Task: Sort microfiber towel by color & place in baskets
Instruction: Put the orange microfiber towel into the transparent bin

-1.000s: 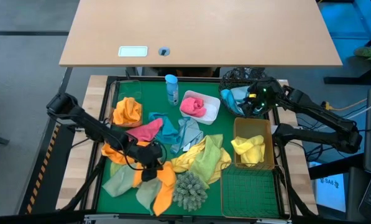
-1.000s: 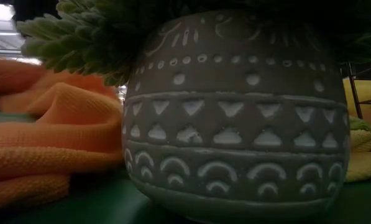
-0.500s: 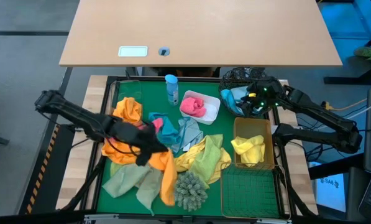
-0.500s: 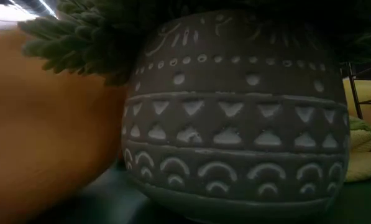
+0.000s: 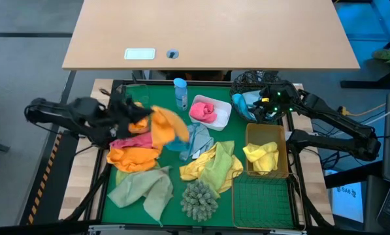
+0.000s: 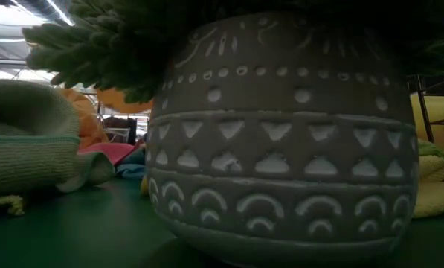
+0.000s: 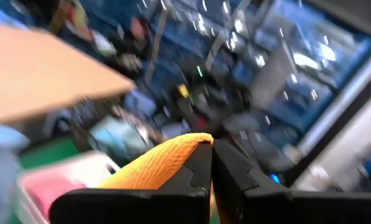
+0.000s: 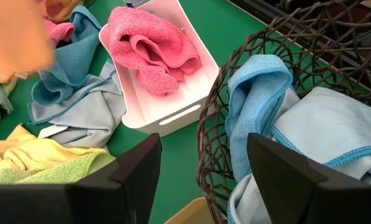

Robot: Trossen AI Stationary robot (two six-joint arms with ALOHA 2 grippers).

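My left gripper [image 5: 144,117] is raised over the mat's far left and shut on an orange microfiber towel [image 5: 166,124], which shows blurred. More towels lie on the green mat: orange [image 5: 132,156], pale green [image 5: 142,186], yellow [image 5: 204,163], teal and grey [image 5: 188,138]. My right gripper [image 8: 204,171] hangs open above the round black wire basket [image 5: 247,81], which holds blue towels [image 8: 253,93]. A pink towel [image 5: 204,112] lies in the white tub [image 5: 222,121]. A yellow one [image 5: 263,155] lies in a gold basket [image 5: 250,134]. My left gripper pinches the orange towel by a small bunch of cloth [image 7: 188,149] between its two shut fingers [image 7: 232,168]. The fingers lie about level and point toward the table's right. The towel trails from the fingertips, slack and lifted above the towels on the mat.
A second gold wire basket [image 5: 263,199] stands at the near right. A patterned grey pot [image 6: 281,134] with a shaggy green clump [image 5: 200,199] sits at the near middle. A small blue bottle [image 5: 179,91] stands at the far edge. A wooden desk [image 5: 208,32] lies beyond.
My left gripper has risen and drawn back toward the far left corner, tipping from pointing down to level. It has stayed shut on the orange towel, which has come up off the near pile and now hangs clear. The pale green towel beneath it lies uncovered.
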